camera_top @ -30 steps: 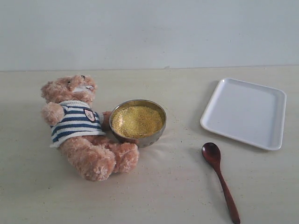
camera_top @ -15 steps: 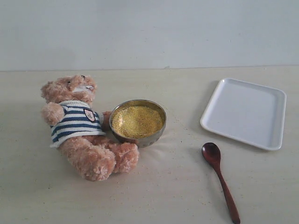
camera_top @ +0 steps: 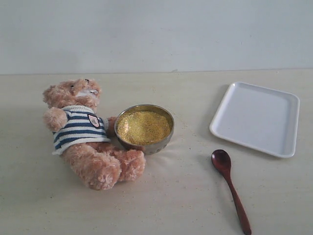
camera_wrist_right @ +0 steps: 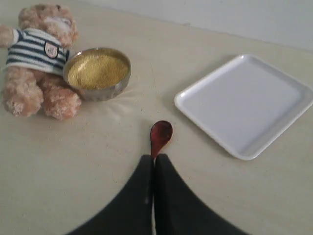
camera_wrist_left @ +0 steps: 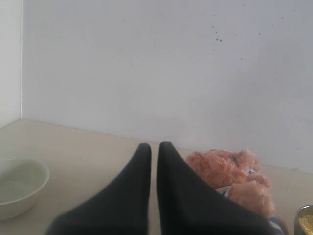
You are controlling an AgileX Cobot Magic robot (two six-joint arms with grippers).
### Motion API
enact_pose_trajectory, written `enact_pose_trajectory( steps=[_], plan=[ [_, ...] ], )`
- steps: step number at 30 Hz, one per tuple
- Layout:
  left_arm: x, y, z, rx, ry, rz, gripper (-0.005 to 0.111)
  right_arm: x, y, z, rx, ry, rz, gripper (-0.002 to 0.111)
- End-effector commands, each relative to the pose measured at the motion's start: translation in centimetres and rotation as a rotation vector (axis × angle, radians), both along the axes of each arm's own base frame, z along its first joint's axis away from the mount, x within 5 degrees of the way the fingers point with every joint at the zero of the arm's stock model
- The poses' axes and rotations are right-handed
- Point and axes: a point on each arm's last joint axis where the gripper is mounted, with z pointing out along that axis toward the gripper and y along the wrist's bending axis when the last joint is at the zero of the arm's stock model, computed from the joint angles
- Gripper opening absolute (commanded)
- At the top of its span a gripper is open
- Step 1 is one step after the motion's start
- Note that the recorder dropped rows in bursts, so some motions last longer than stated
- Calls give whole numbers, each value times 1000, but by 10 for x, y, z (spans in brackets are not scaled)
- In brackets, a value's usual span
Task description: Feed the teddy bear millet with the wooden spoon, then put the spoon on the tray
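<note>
The teddy bear (camera_top: 80,132) in its striped shirt sits at the left, leaning back, with the metal bowl of millet (camera_top: 144,127) against its leg. The wooden spoon (camera_top: 234,193) lies flat on the table at the front right, its bowl end toward the white tray (camera_top: 257,117). Neither gripper shows in the exterior view. In the right wrist view my right gripper (camera_wrist_right: 154,156) is shut and empty, its tips covering the handle of the spoon (camera_wrist_right: 161,134), which lies on the table. My left gripper (camera_wrist_left: 154,145) is shut with nothing in it, and the bear (camera_wrist_left: 225,169) is farther off to the right.
A pale empty bowl (camera_wrist_left: 19,183) sits on the table in the left wrist view only. A plain white wall (camera_top: 156,34) runs along the table's far edge. Stray grains dot the table between the millet bowl and the spoon.
</note>
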Motion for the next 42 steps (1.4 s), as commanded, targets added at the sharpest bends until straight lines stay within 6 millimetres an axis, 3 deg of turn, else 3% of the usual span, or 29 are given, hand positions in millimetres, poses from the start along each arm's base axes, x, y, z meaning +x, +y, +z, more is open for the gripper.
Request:
enact_pose_trajectory(
  steps=[1, 6, 14, 23, 28, 33, 42],
  plan=[
    [-1, 0, 3, -5, -23, 4, 5, 18, 8, -3, -27, 37, 59, 0],
    [-1, 0, 3, -5, -23, 4, 5, 38, 27, -31, 1, 77, 131, 0],
    [-1, 0, 3, -5, -23, 4, 5, 57, 75, -83, -5, 120, 257, 0],
    [-1, 0, 3, -5, -23, 4, 5, 84, 106, -123, -29, 257, 214, 0],
    [-1, 0, 3, -5, -23, 4, 5, 96, 106, -136, 18, 338, 105, 0],
    [-1, 0, 3, -5, -23, 4, 5, 108, 90, -141, 77, 388, -50, 0],
    [-1, 0, 3, -5, -23, 4, 5, 91, 75, -165, 164, 326, -49, 0]
  ],
)
